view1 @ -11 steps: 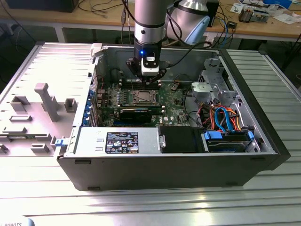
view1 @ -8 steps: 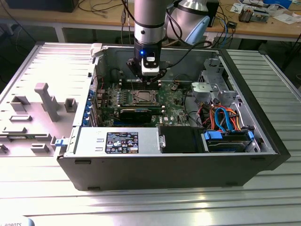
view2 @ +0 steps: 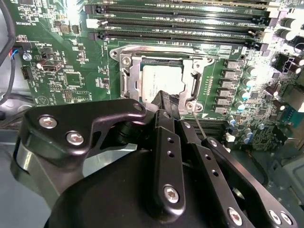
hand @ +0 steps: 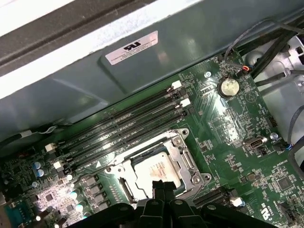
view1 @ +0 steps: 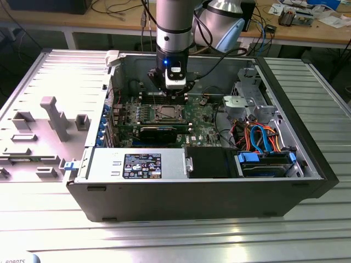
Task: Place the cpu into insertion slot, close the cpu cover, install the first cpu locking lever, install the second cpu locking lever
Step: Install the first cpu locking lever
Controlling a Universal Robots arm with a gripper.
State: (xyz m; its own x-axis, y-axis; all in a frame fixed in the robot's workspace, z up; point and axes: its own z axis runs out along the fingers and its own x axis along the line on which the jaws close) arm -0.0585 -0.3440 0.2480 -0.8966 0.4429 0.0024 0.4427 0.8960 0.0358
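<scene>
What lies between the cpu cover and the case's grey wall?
Long black memory slots run between cpu cover and wall, in the first wrist view.

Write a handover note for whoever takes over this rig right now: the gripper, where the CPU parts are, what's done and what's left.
The gripper is down inside the case, at the edge of the insertion slot.
The cpu sits in the slot, its metal top showing through the window of the cpu cover.
The cover looks to be lying flat over the chip.
Done: cpu placed, cover down.
Left: the two locking levers. A thin lever rod runs beside the gripper in the second wrist view; I cannot tell whether it is latched.
</scene>
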